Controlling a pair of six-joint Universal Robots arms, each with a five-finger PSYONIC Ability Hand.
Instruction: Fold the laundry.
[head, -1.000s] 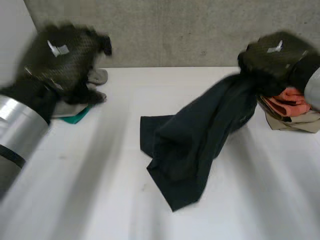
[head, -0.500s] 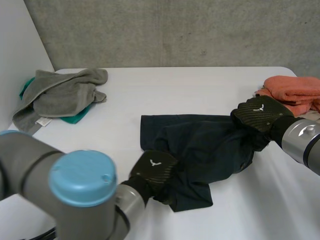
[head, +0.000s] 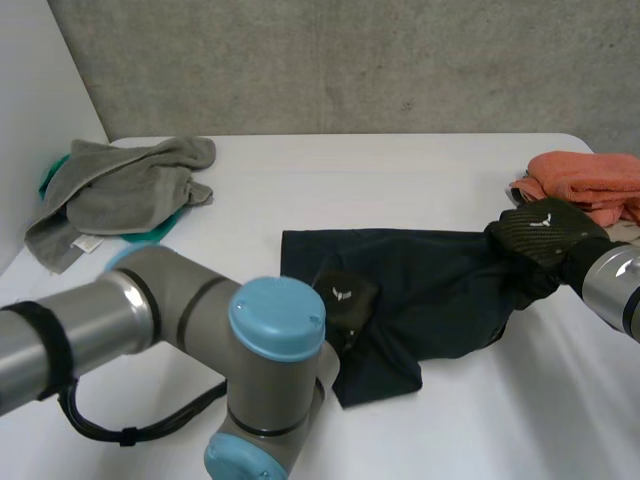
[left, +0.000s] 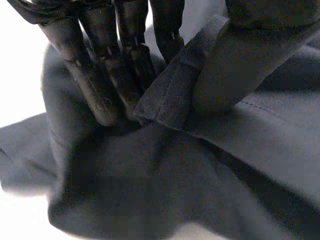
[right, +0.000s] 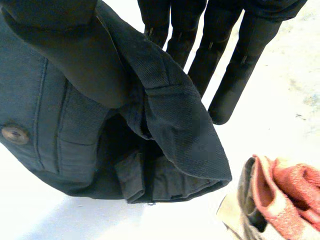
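Head view: dark shorts are lying stretched on the white table between both hands, long axis running hand to hand. Left hand is pinching the stitched hem, thumb against fingers; right hand is clamping the thick buttoned waistband. Twill is lying limp and creased, bunching beside the left palm, needs pulling taut next

left arm elbow bent, forearm low | left hand thumb against fingers, pinching dark garment hem | right hand pinching its edge between thumb and fingers
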